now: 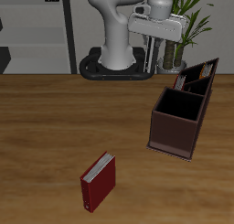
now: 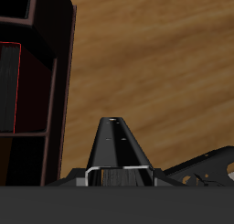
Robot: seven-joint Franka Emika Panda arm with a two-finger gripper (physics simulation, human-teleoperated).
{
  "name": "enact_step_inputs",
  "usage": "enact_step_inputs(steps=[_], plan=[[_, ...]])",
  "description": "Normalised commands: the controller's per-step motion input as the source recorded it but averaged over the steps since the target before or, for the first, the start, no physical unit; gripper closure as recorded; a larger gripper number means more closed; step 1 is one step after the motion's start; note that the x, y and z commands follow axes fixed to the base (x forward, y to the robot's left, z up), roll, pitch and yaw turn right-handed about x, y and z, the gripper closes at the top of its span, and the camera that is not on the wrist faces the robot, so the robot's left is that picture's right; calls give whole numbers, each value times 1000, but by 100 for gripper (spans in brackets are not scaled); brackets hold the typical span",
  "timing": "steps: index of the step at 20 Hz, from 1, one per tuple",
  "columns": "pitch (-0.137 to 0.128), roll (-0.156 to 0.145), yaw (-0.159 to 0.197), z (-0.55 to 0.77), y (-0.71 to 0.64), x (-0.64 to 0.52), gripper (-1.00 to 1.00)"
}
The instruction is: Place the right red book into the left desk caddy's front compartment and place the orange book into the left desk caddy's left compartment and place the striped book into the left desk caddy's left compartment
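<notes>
Dark reddish-brown wooden desk caddy (image 1: 186,107) already shows books in a far compartment; small red hardcover (image 1: 98,181) lies on table; raised gripper (image 1: 163,31) grip state unreadable.

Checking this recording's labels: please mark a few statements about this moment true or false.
1. A red book lies flat on the table, apart from the desk caddy. True.
2. The gripper is down on the red book. False: it is raised, farther back, near the caddy's far end.
3. The caddy stands upright with its top open. True.
4. The caddy compartment nearest the table's front edge is packed with books. False: it looks empty; books show only at the far end.
</notes>
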Motion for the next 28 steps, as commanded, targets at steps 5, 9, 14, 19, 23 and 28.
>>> enact_step_inputs(steps=[5, 9, 14, 19, 23, 28], plan=[[-5, 42, -21, -52, 301, -204, 100], [-10, 61, -35, 40, 218, -236, 100], [-21, 68, 20, -49, 365, -95, 100], [34, 66, 6, -44, 226, 39, 100], [-16, 26, -13, 140, 71, 6, 100], [-39, 33, -23, 286, 114, -33, 100]])
